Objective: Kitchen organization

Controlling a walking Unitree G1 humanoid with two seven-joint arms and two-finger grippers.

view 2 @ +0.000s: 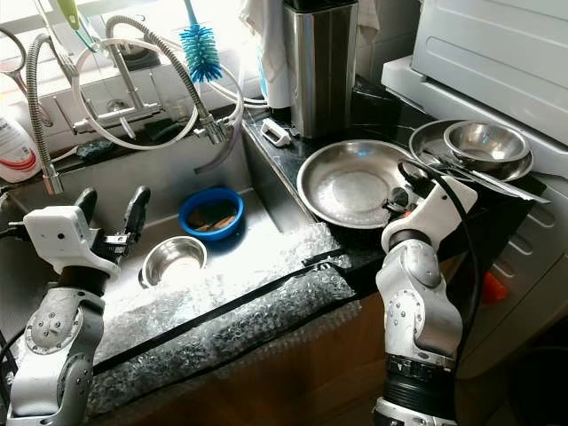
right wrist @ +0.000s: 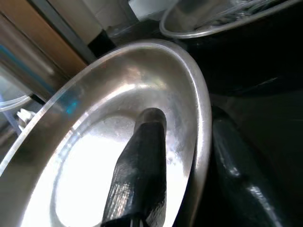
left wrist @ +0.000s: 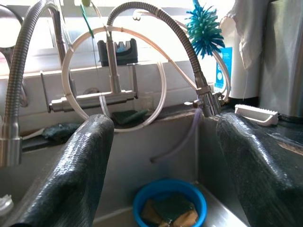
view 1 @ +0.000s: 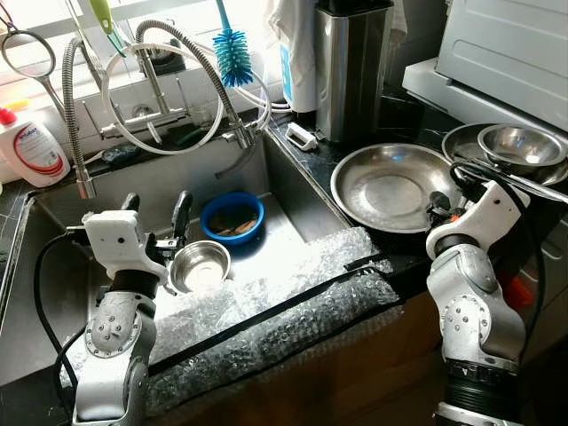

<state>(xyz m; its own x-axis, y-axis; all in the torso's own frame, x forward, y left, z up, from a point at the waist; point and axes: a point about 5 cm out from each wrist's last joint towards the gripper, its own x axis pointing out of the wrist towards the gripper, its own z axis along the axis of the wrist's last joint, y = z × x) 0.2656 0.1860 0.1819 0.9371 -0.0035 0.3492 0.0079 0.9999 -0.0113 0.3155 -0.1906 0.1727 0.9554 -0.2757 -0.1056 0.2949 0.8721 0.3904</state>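
My left gripper [view 1: 157,209] hangs open over the sink [view 1: 293,191], its fingers [left wrist: 78,165] wide apart. A small steel bowl [view 1: 201,265] sits on the sink floor just below and to the right of it. Farther back lies a blue bowl [view 1: 232,217] holding sponges [left wrist: 171,209]. On the dark counter to the right rests a large shallow steel plate [view 1: 390,188]. My right gripper [right wrist: 185,118] is open at the plate's near right rim, one finger [right wrist: 142,161] over the inside and the other outside, with the rim between them.
Bubble wrap [view 1: 275,306] covers the sink's front edge. Spring faucet hoses [view 1: 191,53], a blue bottle brush [view 1: 232,51] and a soap bottle [view 1: 31,146] line the back. A steel canister [view 1: 352,71] stands behind the plate. Stacked steel bowls [view 1: 519,146] sit in front of a white appliance [view 1: 506,44].
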